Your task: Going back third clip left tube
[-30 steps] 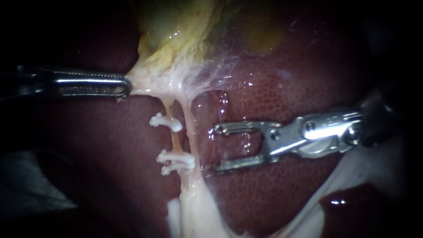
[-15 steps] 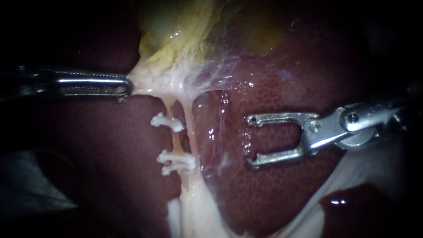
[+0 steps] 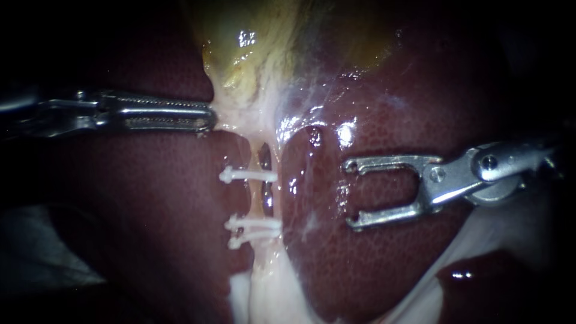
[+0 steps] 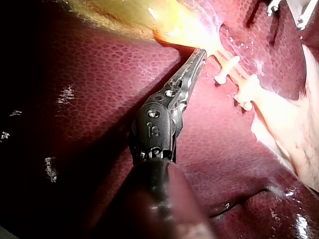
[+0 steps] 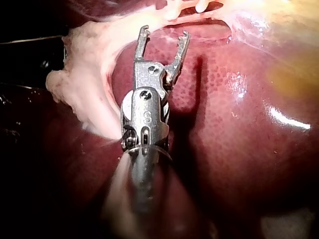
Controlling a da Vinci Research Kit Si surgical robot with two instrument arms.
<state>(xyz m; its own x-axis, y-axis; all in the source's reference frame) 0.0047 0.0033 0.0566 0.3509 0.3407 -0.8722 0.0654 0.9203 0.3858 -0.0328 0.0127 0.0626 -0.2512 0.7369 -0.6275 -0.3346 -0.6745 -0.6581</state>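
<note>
PIG LIVER BENCH: The left instrument's slim serrated steel end effector (image 3: pixel 204 118) is clamped tight on pale tissue just below the yellowish gallbladder (image 3: pixel 252 54). The pull appears meant to draw the thin pale tube (image 3: pixel 257 201) taut and away from the dark red liver (image 3: pixel 390 270). Three white plastic clips (image 3: pixel 258 223) cross that tube, one higher and two close together lower down. The right instrument's forked metal end effector (image 3: pixel 353 195) hangs wide open and empty over the liver, well apart from the clips, seemingly to stay clear of them.
</note>
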